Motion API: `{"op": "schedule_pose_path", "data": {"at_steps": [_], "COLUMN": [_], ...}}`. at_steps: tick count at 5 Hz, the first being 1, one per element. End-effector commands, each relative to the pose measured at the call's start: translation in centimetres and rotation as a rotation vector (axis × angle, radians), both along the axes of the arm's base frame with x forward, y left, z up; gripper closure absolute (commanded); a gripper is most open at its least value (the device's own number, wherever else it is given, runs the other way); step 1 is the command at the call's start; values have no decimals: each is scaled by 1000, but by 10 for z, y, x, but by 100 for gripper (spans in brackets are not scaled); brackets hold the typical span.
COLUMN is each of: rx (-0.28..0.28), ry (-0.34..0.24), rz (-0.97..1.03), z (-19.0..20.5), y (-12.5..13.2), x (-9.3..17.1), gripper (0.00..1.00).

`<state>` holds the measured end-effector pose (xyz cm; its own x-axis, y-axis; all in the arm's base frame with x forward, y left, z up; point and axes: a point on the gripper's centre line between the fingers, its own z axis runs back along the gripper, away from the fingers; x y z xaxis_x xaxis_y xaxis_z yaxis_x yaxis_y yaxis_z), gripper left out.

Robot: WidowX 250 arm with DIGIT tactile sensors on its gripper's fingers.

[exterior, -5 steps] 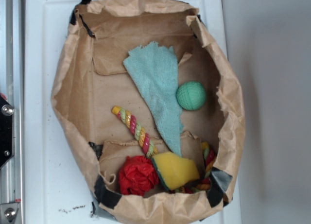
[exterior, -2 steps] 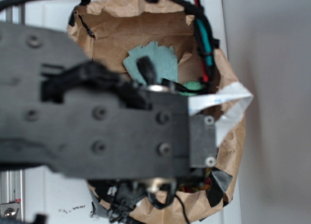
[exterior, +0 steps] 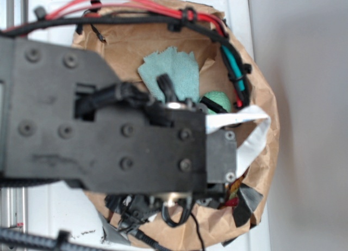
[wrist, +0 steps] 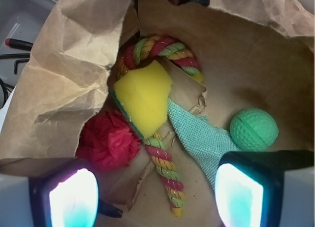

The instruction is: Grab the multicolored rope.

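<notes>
Wrist view: the gripper [wrist: 155, 195] is spread wide, holding nothing. The multicolored rope [wrist: 165, 173] lies in the paper bag [wrist: 59, 74], partly under the yellow sponge [wrist: 142, 96]. Descend on its exposed straight end, clear of the teal cloth [wrist: 202, 138].

Exterior looks straight down; wrist peers close into paper bag [wrist: 64, 84]

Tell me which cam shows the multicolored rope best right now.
Wrist. The multicolored rope is in plain sight there, running under the yellow sponge and looping behind it. In the exterior view the arm covers nearly all of it; at most a scrap of colour shows near the bag's lower right rim.
</notes>
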<state>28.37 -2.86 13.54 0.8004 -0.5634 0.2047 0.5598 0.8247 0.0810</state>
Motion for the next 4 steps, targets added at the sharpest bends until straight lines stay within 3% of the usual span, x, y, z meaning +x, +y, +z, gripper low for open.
{"op": "schedule_pose_path", "data": {"at_steps": [1,2,3,4], "rx": [-1,-20,-4,-11], "ry": [-36,-38,-45,-5], "rz": [-11,46,72,51], "z": [10,-1,-16,-27], "y": [-12,16,33,51], "x": [-1,12,20,9], "gripper": [0,0,0,0]}}
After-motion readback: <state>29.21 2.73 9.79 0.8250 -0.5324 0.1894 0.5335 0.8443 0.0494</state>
